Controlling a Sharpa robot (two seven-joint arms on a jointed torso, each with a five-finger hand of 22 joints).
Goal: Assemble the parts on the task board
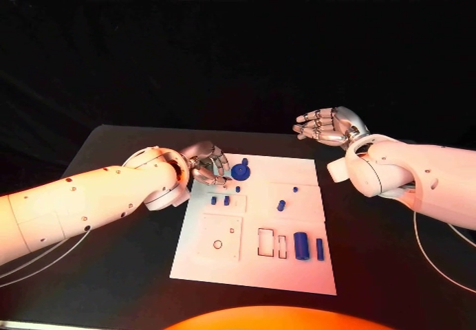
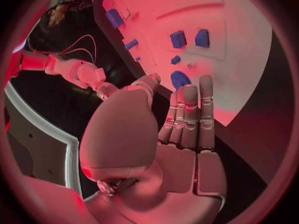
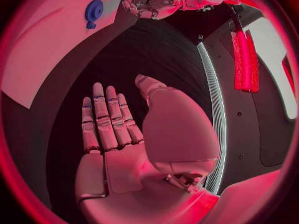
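Item 1: task board (image 1: 298, 206), white plate, lying flat at the middle of the black surface (image 1: 119, 148), long edges running near to far.

Item 2: parts, blue. A round disc-shaped part (image 1: 241, 170) sits by the board's far left corner. Several small pieces (image 1: 220, 201) lie in the board's left half just nearer than the disc, and another small piece (image 1: 282, 204) lies toward the right edge. 2 bars (image 1: 300, 246) lie side by side close to the board's near right corner, beside 2 rectangular recesses (image 1: 266, 242).

Item 3: left hand (image 1: 206, 165), at the board's far left corner, palm down, fingers (image 2: 193, 112) partly curled, tips just beside the round disc; released, grasping nothing. Whether the tips touch the disc cannot be told.

Item 4: right hand (image 1: 329, 125), above the bare surface beyond the board's far right corner, well apart from every part. Fingers (image 3: 106, 114) extended, lying close together, nothing in them.
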